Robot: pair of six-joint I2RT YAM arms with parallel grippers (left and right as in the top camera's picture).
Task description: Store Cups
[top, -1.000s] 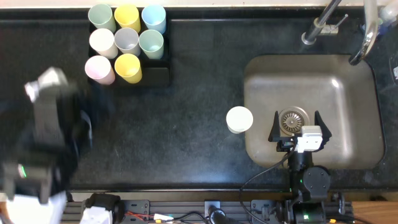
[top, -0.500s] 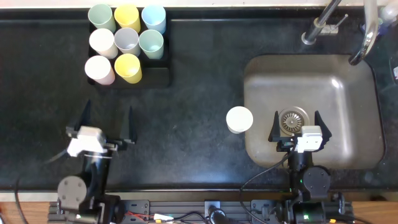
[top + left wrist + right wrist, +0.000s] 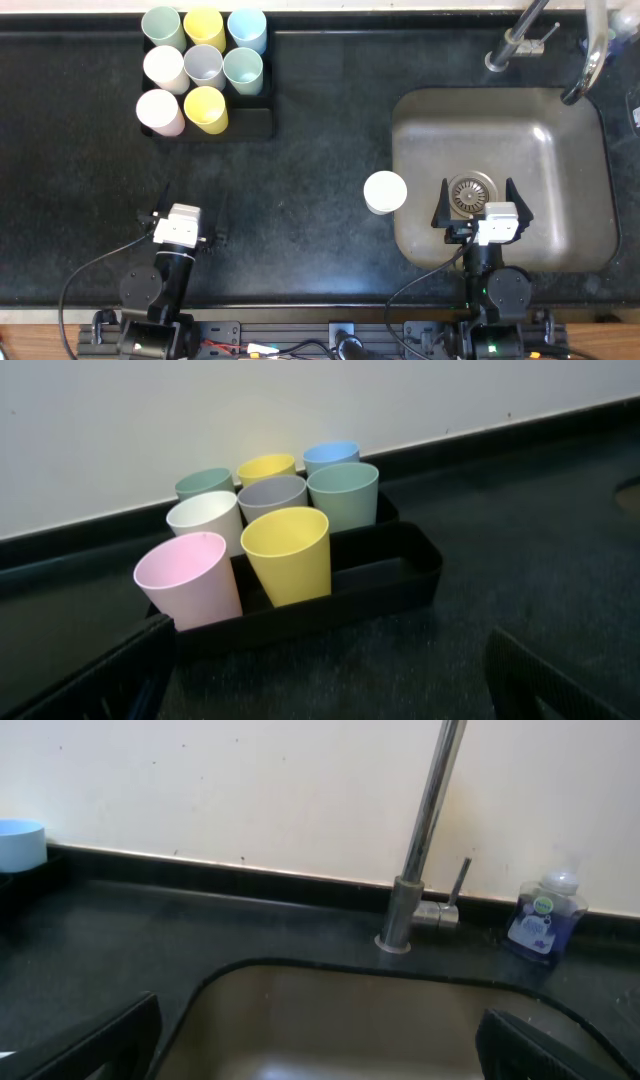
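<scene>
Both arms are folded low near their bases. The left hand (image 3: 188,203) is spread and empty, facing the black tray (image 3: 254,123) of cups (image 3: 205,65) farther up the surface (image 3: 300,180). The right hand (image 3: 478,197), also spread, hangs above the sink (image 3: 560,130). A white cup (image 3: 385,192) stands just beside the sink's rim.

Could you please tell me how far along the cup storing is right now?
Done: eight pastel plastic cups stand in the black slotted tray, leaving one corner slot empty. In hand: nothing; the left gripper and the right gripper are both open and empty. Left: the white plastic cup on the dark countertop beside the steel sink needs storing.
</scene>
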